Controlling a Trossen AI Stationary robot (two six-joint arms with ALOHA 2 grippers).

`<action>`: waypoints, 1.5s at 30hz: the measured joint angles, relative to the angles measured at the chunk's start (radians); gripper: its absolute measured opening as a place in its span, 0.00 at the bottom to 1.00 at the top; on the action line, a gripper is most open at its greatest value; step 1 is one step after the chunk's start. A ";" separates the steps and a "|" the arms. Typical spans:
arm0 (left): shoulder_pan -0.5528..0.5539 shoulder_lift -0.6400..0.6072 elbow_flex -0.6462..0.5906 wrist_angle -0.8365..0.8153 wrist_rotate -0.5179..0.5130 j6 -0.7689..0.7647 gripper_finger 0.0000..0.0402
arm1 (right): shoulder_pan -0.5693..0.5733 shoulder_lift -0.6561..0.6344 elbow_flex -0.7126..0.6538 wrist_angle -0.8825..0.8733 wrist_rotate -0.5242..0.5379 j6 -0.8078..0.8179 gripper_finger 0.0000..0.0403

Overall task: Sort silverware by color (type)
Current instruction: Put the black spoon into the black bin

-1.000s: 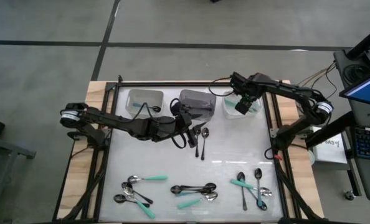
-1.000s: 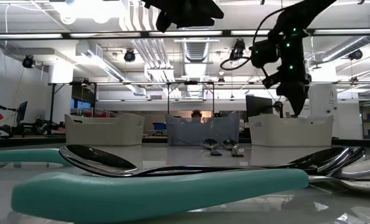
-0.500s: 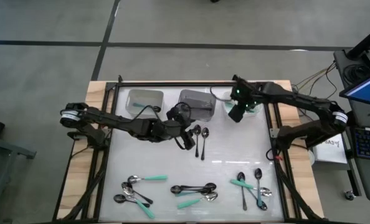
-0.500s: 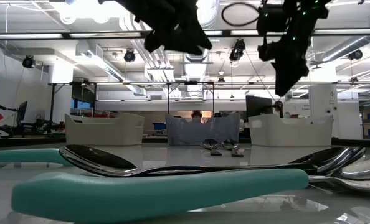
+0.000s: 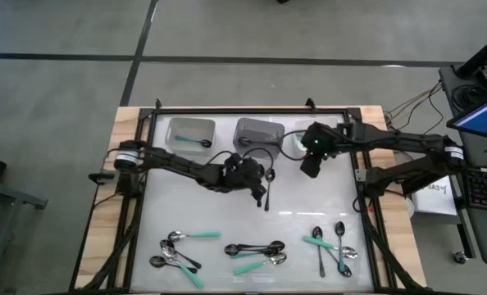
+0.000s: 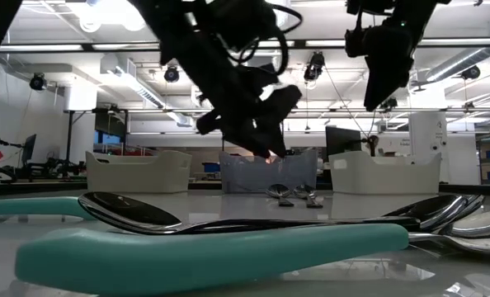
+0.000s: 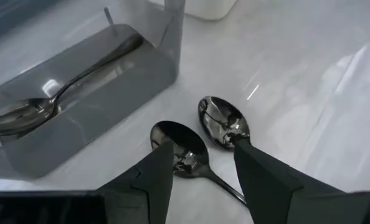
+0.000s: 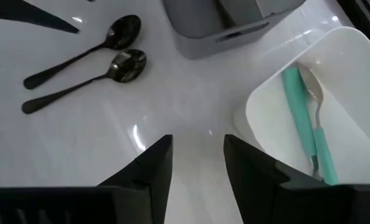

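white tabletop point(image 5: 194, 209), bins along far edge. left gripper point(image 7: 200, 165) parted, empty, low over two black spoons point(image 5: 265, 187) by the grey bin point(image 5: 256, 131). centre on one handle before closing. right gripper point(image 8: 194, 158) parted, empty, near white bin point(image 8: 334, 99).

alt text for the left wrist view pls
The left claw, fingers apart, hangs above two black spoons lying side by side on the white table. Beside them a grey bin holds another spoon.
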 joint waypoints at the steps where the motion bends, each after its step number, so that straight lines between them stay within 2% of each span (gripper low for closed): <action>1: 0.001 0.013 0.034 -0.054 0.000 -0.007 0.38 | 0.003 -0.004 0.000 -0.003 0.000 0.000 0.33; 7: 0.002 0.122 0.280 -0.439 -0.002 -0.079 0.38 | 0.006 -0.021 0.000 -0.020 0.001 -0.003 0.33; 13: 0.001 0.279 0.568 -0.829 0.006 -0.068 0.38 | 0.006 -0.022 0.000 -0.031 0.001 -0.040 0.33; 19: 0.001 0.411 0.783 -0.926 0.091 -0.027 0.38 | 0.005 -0.022 0.000 -0.079 0.001 -0.065 0.33; 23: 0.012 0.475 0.880 -1.049 0.107 -0.116 0.38 | 0.005 -0.022 0.000 -0.121 0.001 -0.068 0.33; 27: 0.020 0.514 0.934 -1.137 0.106 -0.237 0.38 | 0.005 -0.023 0.000 -0.153 0.001 -0.101 0.32; 37: 0.018 0.516 0.954 -1.109 0.158 -0.411 0.38 | 0.005 -0.029 0.000 -0.156 0.001 -0.174 0.32; 45: 0.018 0.521 0.947 -1.080 0.167 -0.473 0.38 | 0.005 -0.040 0.000 -0.156 0.001 -0.187 0.32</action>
